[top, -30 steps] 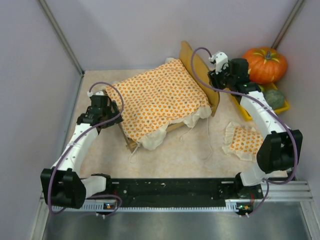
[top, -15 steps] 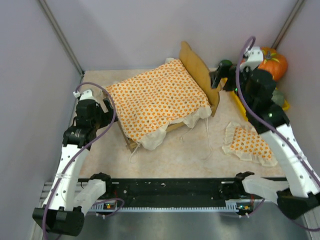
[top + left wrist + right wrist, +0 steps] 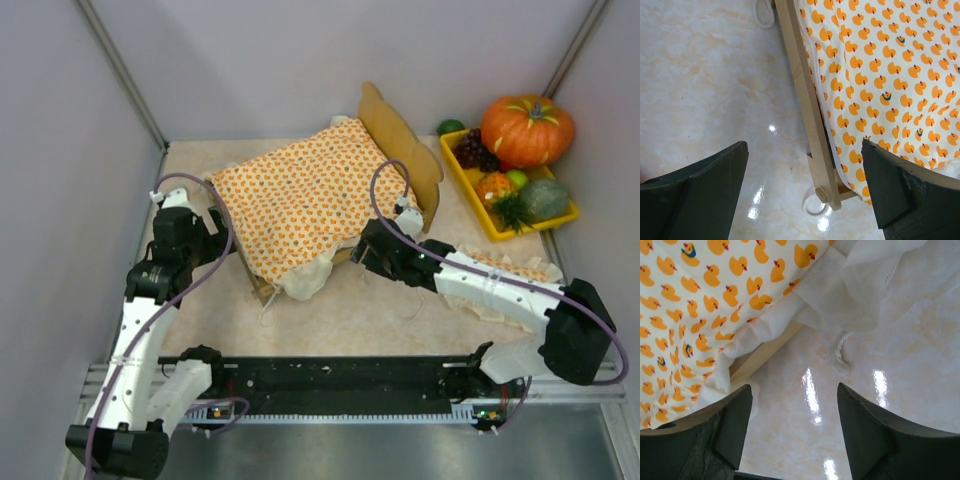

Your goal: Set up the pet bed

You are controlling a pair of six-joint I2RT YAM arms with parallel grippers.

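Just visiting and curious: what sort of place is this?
Likely a robot test booth: plain grey walls enclose a small table, a left arm and right arm are bolted at its edge, and the pet bed looks like a prop.

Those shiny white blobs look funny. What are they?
Left wrist view: light glaring off the glossy table beside the pet bed. Right wrist view: longer glare streaks on the table, bedspread sharp. Top external view: even light, no glare.
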